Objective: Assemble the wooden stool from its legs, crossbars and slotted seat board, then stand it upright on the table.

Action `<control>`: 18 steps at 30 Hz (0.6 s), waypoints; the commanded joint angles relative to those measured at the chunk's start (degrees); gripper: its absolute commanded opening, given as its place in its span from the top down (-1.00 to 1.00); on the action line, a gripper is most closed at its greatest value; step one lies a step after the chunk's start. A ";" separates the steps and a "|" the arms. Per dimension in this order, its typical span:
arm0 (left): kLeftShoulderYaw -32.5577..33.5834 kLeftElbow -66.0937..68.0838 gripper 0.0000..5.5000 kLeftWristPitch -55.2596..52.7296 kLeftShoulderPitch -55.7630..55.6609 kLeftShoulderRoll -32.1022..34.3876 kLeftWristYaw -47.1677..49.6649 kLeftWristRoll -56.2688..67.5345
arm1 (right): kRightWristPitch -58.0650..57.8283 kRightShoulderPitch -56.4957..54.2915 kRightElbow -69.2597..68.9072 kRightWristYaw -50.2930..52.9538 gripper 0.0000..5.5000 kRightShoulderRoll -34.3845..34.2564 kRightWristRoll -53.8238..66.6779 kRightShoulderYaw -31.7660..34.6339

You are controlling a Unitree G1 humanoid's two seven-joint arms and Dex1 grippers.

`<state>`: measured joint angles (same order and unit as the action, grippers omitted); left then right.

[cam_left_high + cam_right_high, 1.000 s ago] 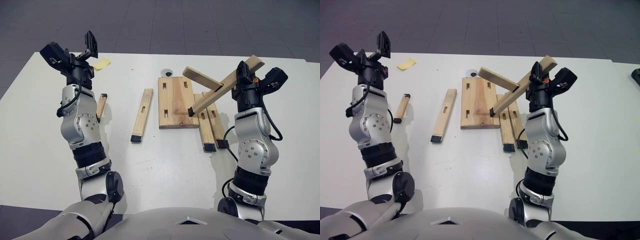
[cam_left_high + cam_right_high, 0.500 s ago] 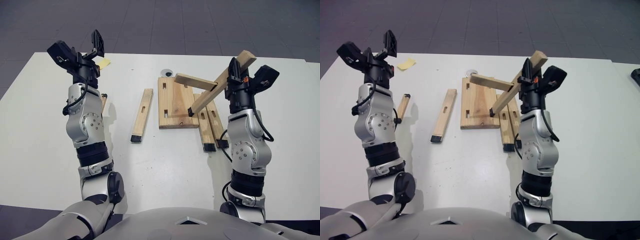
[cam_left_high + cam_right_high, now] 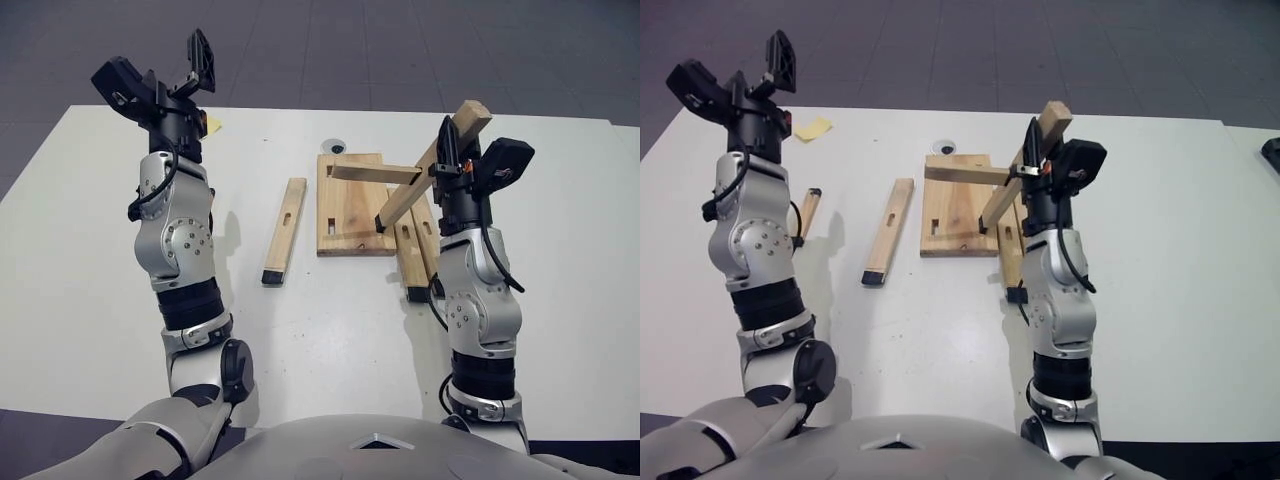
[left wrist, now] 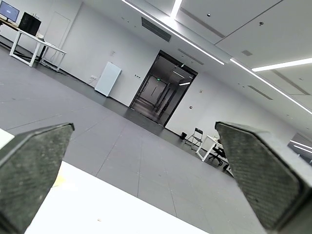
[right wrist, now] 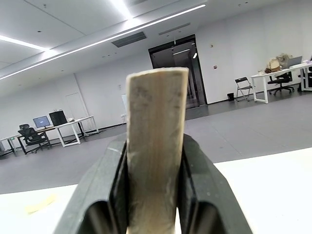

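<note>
The right tool (image 3: 453, 160), clamped on the leg (image 3: 405, 200), has swung its crossbar (image 3: 375, 173) over the seat (image 3: 345, 215), probably seeking a slot; the left tool (image 3: 160, 72) gapes empty.

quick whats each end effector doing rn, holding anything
Left end effector: open, empty.
Right end effector: shut on a wooden leg with a crossbar joined to it.
</note>
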<state>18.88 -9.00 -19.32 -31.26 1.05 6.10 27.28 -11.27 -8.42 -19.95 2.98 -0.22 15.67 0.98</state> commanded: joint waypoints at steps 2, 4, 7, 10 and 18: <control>-0.75 -1.34 -0.96 -1.98 -0.91 0.13 0.97 0.81 | -8.45 11.96 7.74 -3.65 0.63 6.05 -3.36 -1.19; -1.05 -2.01 -0.96 -2.51 -0.45 -0.02 1.14 0.72 | -10.73 13.06 8.17 -4.65 0.63 6.77 -1.96 -0.87; -2.04 -3.25 -0.96 -3.49 0.57 -0.40 1.33 0.30 | -13.50 13.95 9.30 -5.95 0.63 8.54 -2.03 -1.71; -3.00 -4.05 -0.96 -4.12 1.14 -0.86 1.62 -0.15 | -15.87 13.86 10.62 -6.17 0.63 9.29 -1.84 -2.16; -3.97 -3.45 -0.96 -3.93 0.14 -1.72 2.36 -0.58 | -11.62 8.17 8.85 -5.16 0.63 7.81 0.53 -0.57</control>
<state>16.23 -12.20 -22.21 -31.22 0.45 7.27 27.09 -11.31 -4.99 -20.28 -3.97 6.16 17.90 -0.28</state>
